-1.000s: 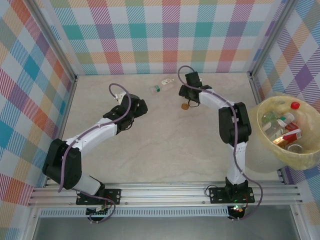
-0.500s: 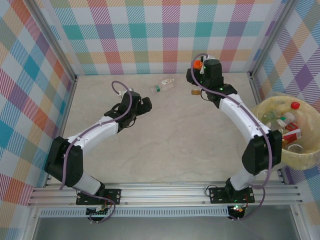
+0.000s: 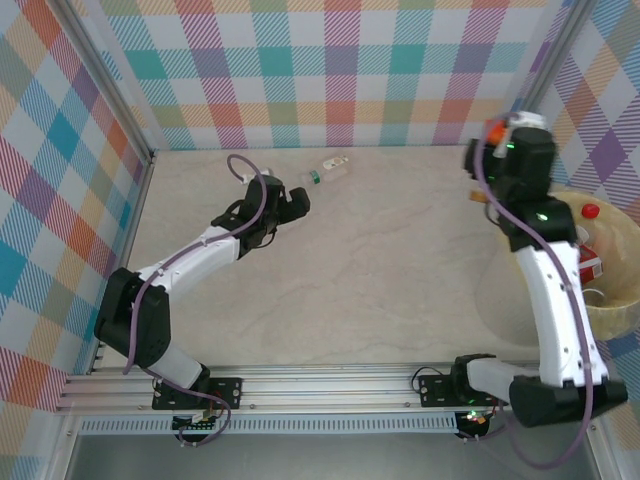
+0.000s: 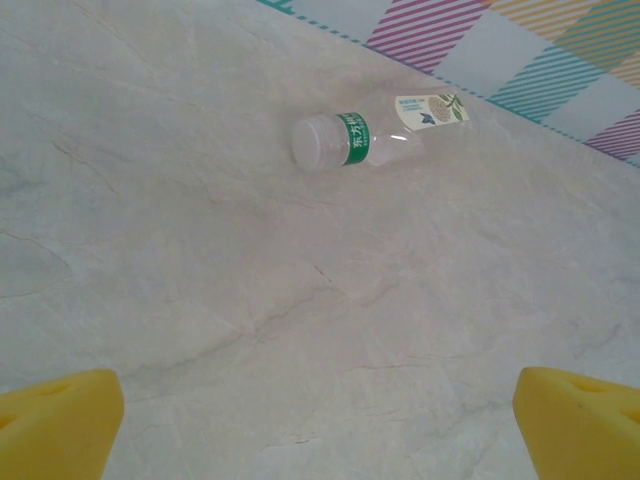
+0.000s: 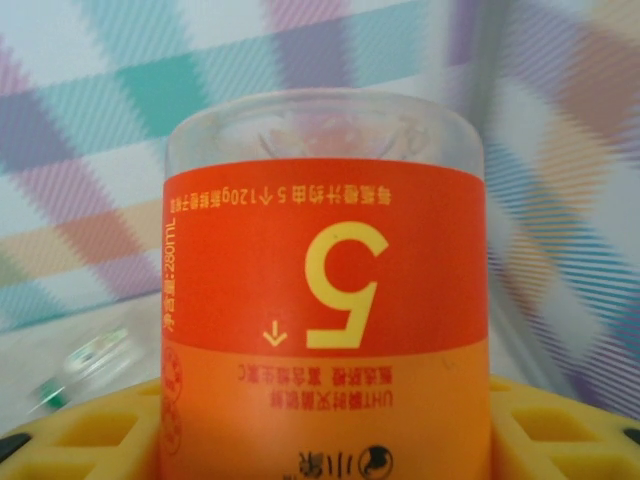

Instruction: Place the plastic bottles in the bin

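Along the near edge, a metal rail (image 3: 330, 385) carries the 2 arm bases. The left arm (image 3: 190, 260) runs from the near left corner across the marbled table (image 3: 360, 280) toward the far middle. At its end, the left gripper (image 3: 293, 203) has its jaws spread wide with nothing between them. In its wrist view the 2 yellow fingertips (image 4: 55, 425) sit at the bottom corners with bare table between.

The right arm (image 3: 555, 300) rises from its base on the near right and crosses in front of the bin (image 3: 620, 310), hiding much of it. The bin is the pale-yellow tub at the right edge of the table. Inside it lie several bottles (image 3: 590, 212), among them 1 with a red cap and 1 with a red label.

Farther on, the right gripper (image 5: 325, 445) is clamped on the orange-labelled bottle (image 5: 325, 280). The wrist view has this bottle held between the 2 yellow fingers (image 5: 560, 430). Its clear base points up in the view, so the large 5 on the label reads upside down. From above, the bottle's orange end shows beside the bin's far-left rim.

Farthest on the table, the green-labelled bottle (image 3: 326, 170) lies on its side. It is just ahead of the open left gripper, apart from it, and close to the checked wall (image 3: 330, 70).
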